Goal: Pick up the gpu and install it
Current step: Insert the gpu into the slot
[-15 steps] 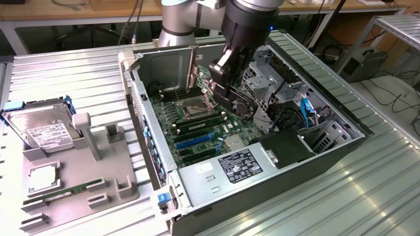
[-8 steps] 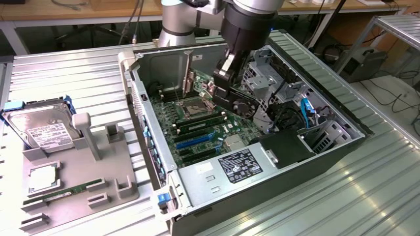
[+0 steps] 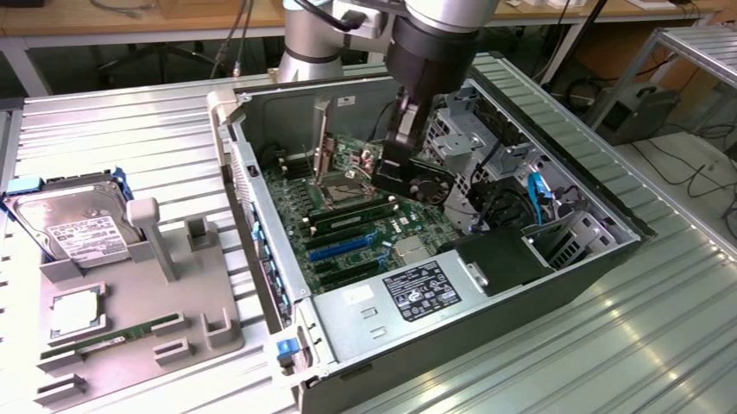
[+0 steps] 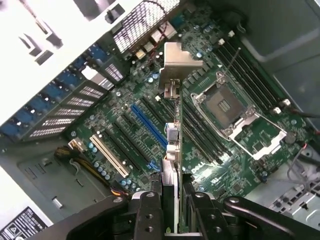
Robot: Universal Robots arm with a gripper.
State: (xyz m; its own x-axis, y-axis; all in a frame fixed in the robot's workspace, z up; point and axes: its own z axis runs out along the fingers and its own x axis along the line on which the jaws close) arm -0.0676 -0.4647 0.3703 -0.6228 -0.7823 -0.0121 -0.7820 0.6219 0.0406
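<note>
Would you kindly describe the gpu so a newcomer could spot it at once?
Inside the open grey computer case, look above the green motherboard. The gpu, a thin flat card, stands on edge in the black gripper; its silvery metal end bracket marks it out.

The computer case point(image 3: 248, 177) lies open on top, so the way down to the motherboard point(image 4: 125, 95) is free; the pincer point(image 4: 171, 212), clamped on the gpu point(image 4: 173, 125), hangs over the slots point(image 4: 149, 127); the drive cage point(image 3: 461, 129), black cables point(image 3: 495, 203) and power supply point(image 3: 403, 295) crowd the exterior view's right and near side.
</note>
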